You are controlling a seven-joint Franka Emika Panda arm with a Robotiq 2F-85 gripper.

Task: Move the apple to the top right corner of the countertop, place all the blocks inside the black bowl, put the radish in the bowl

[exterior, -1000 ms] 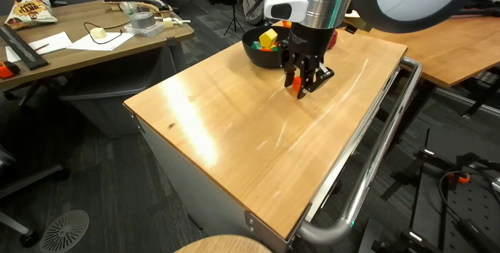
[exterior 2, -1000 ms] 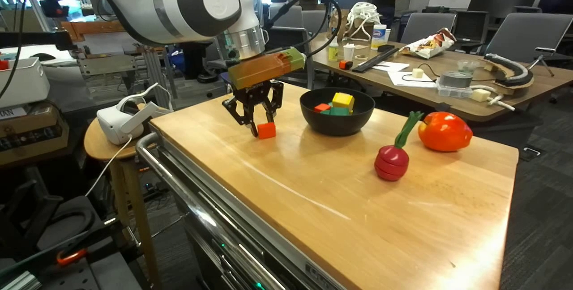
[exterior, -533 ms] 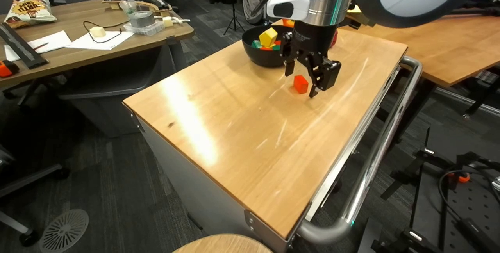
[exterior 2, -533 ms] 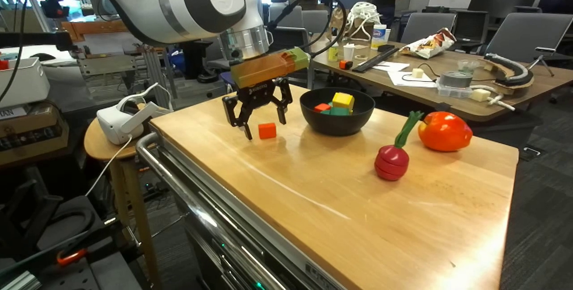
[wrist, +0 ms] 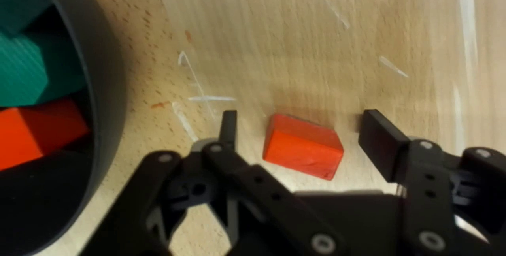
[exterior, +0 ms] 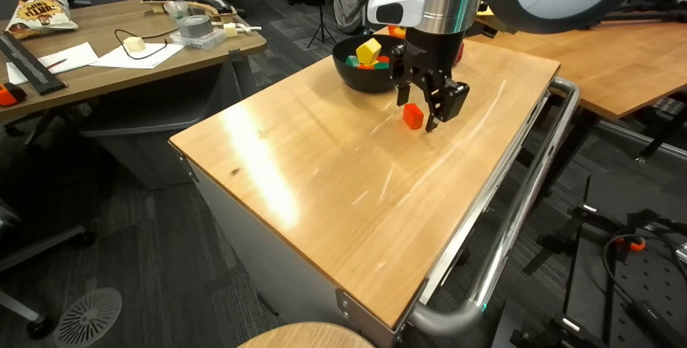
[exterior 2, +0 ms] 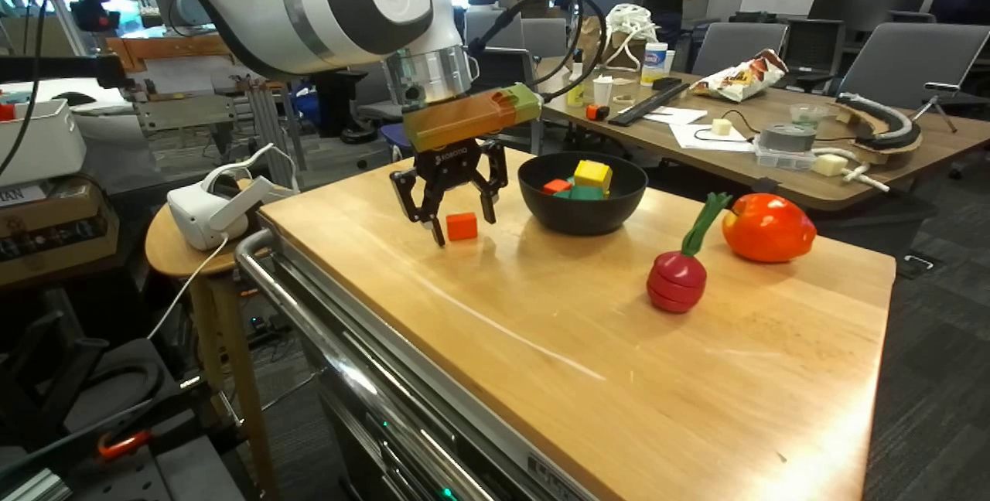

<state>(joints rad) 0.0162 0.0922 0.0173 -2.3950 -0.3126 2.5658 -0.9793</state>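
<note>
A red block (exterior: 413, 116) lies on the wooden countertop (exterior: 322, 176); it also shows in an exterior view (exterior 2: 462, 227) and in the wrist view (wrist: 304, 149). My gripper (wrist: 302, 129) is open, with one finger on each side of the block and a gap to both. The gripper also shows in both exterior views (exterior: 416, 113) (exterior 2: 465, 230). The black bowl (exterior 2: 584, 215) stands beside it, with red, yellow and green blocks (exterior 2: 592, 175) inside. The radish (exterior 2: 677, 282) stands upright with green leaves. The apple (exterior 2: 769, 228) sits behind it, near the countertop's edge.
A metal rail (exterior: 510, 235) runs along one long edge of the countertop. A desk (exterior 2: 696, 153) with a chips bag (exterior 2: 742, 76), papers and tape stands beyond the bowl. A stool with a white headset (exterior 2: 205, 211) stands near the countertop's end.
The fingers were half open around the red block, then opened wide. Since then the gripper has shifted slightly toward the bowl and the gap has narrowed a little. The block stayed put.
</note>
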